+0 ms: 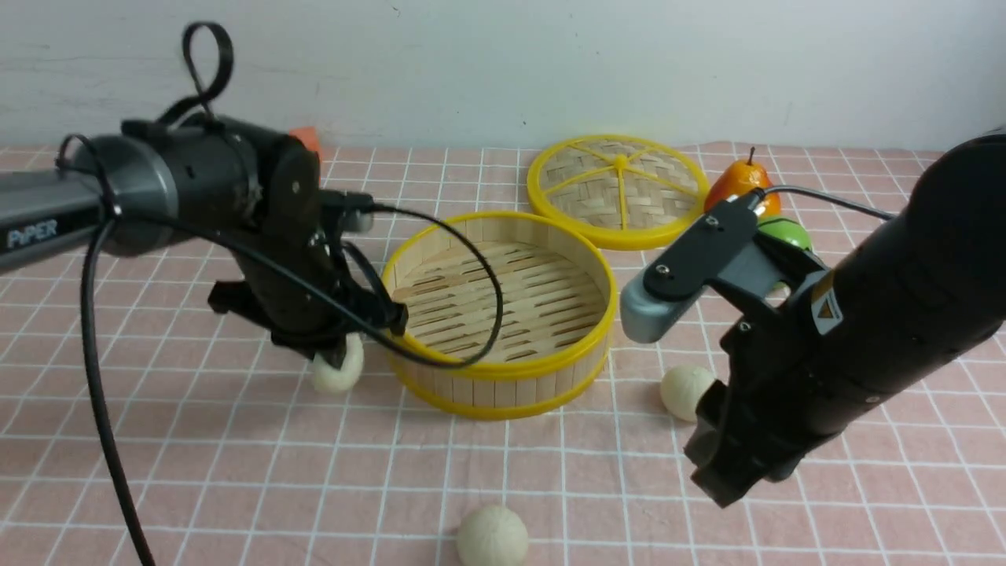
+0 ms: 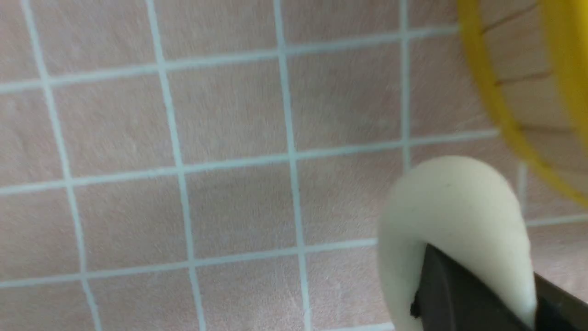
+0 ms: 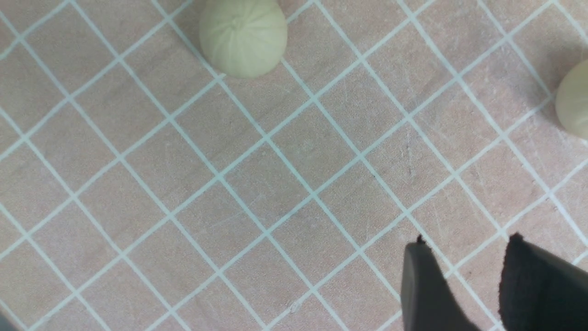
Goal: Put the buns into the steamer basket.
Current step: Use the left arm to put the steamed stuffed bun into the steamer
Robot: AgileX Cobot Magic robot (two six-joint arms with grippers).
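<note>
Looking through the front camera, I see the left tool (image 1: pixel 338 354) clenched on the first bun (image 1: pixel 339 376), low over the tabletop (image 1: pixel 236 472) and just beside the left outer wall of the steamer basket (image 1: pixel 503 397). My left wrist camera confirms the grip: a black finger (image 2: pixel 459 294) presses into the soft white dough, which bulges around it, and the basket's yellow rim curves past close by. I cannot tell whether this bun rests on the pink checked cloth or hangs just above it.

The basket's slatted floor holds nothing. The second bun (image 1: pixel 685 391) lies on the cloth to the right of the basket, near the right tool (image 1: pixel 719 479). That tool is released: on my right wrist camera its two dark fingers stand apart with only cloth showing between them, and both buns in that view lie well clear of them. The third bun (image 1: pixel 492 535) sits at the near edge of the front view, in front of the basket.

Behind the basket lies the woven lid (image 1: pixel 621 192), with a pear (image 1: pixel 739 182) and a green ball (image 1: pixel 786 232) to its right.
</note>
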